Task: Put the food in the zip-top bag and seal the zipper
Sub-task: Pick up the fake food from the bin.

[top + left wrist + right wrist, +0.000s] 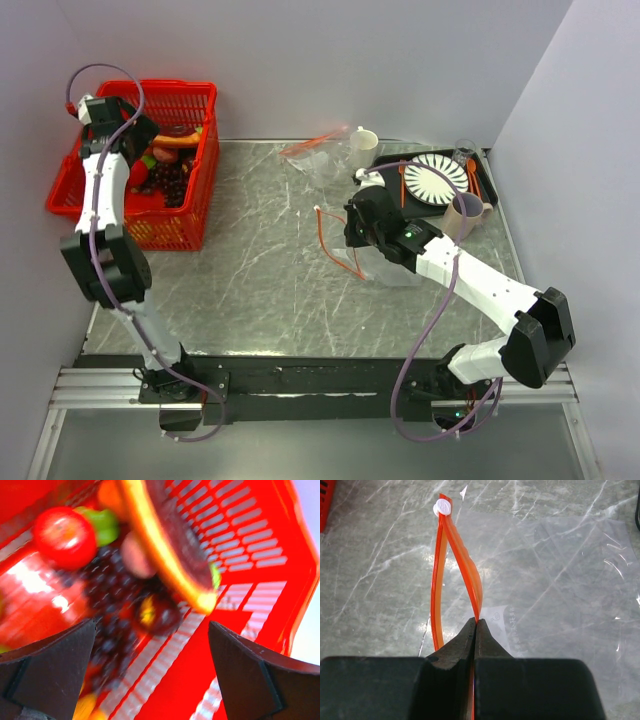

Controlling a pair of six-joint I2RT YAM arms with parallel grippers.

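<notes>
Left gripper open over dark purple toy grapes.
Right gripper pinches orange-red zipper strip on clear plastic bag.

So the left gripper is hanging over the red slatted plastic basket, and the toys are all sitting inside it, ahead of the jaws. The dark purple toy grape bunch is lying between the jaws and just ahead of them. The red round toy fruit is sitting further ahead, over toward the left-hand jaw in the wrist view and just beside the grapes. The orange-brown curved toy piece is lying across the pile, slanting down toward the right-hand jaw.

Over at the right gripper, the narrow orange-red zipper strip is sitting between the jaws and running straight ahead from them. The clear crinkly plastic zip-top bag is lying flat on the grey marbled table, ahead and to the right of the jaws.
</notes>
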